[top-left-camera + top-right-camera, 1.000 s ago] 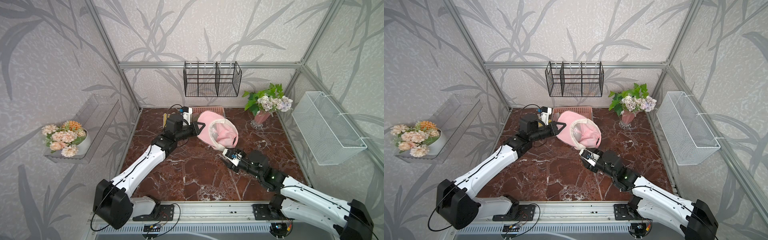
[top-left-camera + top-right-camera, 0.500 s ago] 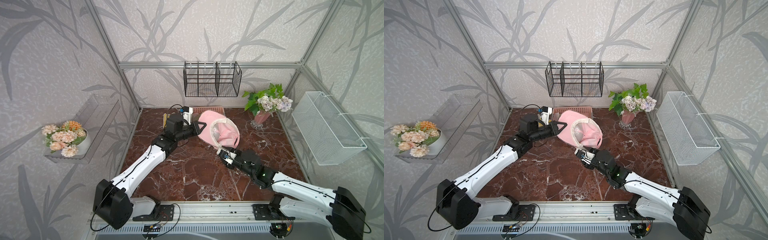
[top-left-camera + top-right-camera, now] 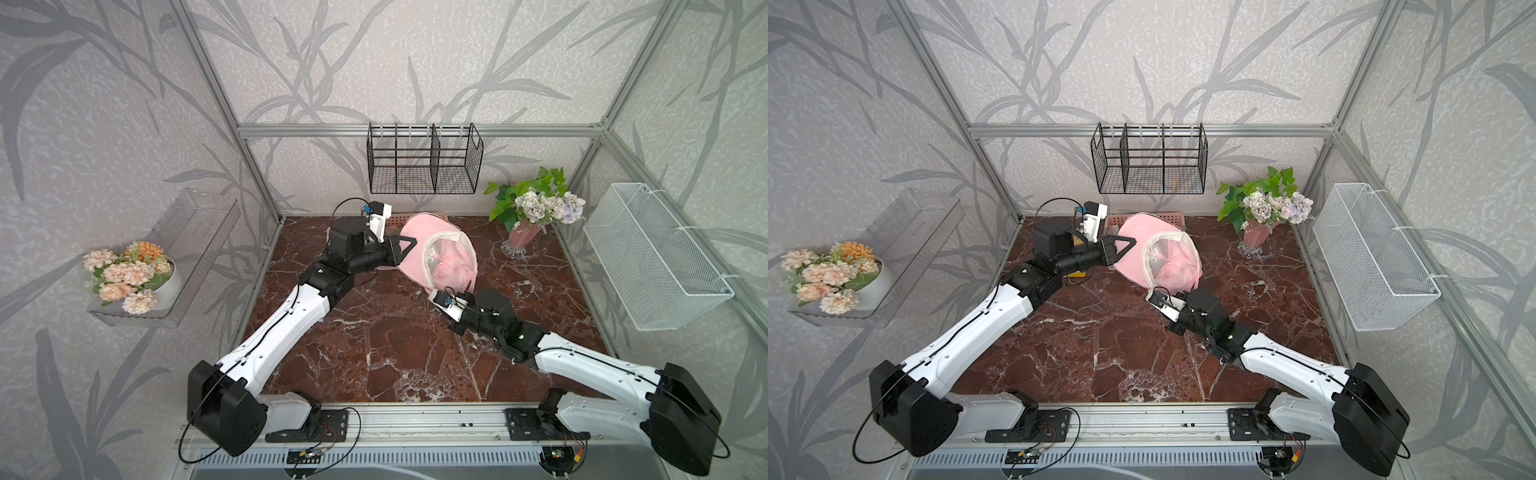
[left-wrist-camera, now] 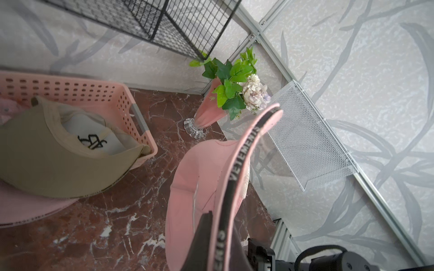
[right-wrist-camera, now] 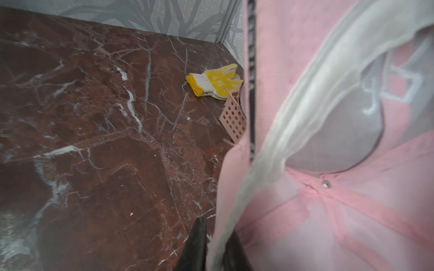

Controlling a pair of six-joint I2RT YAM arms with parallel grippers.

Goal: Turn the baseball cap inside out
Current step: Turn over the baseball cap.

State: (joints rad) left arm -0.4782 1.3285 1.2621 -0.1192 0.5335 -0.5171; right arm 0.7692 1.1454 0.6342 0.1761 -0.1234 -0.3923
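The pink baseball cap (image 3: 432,249) hangs tilted above the marble floor, its white-lined inside facing up in both top views. My left gripper (image 4: 222,225) is shut on the black-trimmed brim (image 4: 244,150), one finger on each face. From the front right, my right gripper (image 5: 216,232) reaches to the cap's lower edge. Its two dark fingers (image 5: 198,234) stand close together on either side of the pale sweatband rim (image 5: 277,145), with cloth pinched between them. In the top views the right fingertips are hidden under the wrist camera (image 3: 1160,305).
A pink perforated basket (image 4: 98,93) with a beige cap (image 4: 47,152) stands at the back wall behind the pink cap. A yellow glove (image 5: 216,81) lies by the basket. A flower vase (image 3: 523,241) stands back right. A white mesh basket (image 3: 652,257) hangs on the right wall.
My right gripper moved forward to the cap's lower rim and its jaws closed on the cloth. The left arm raised the brim a little.
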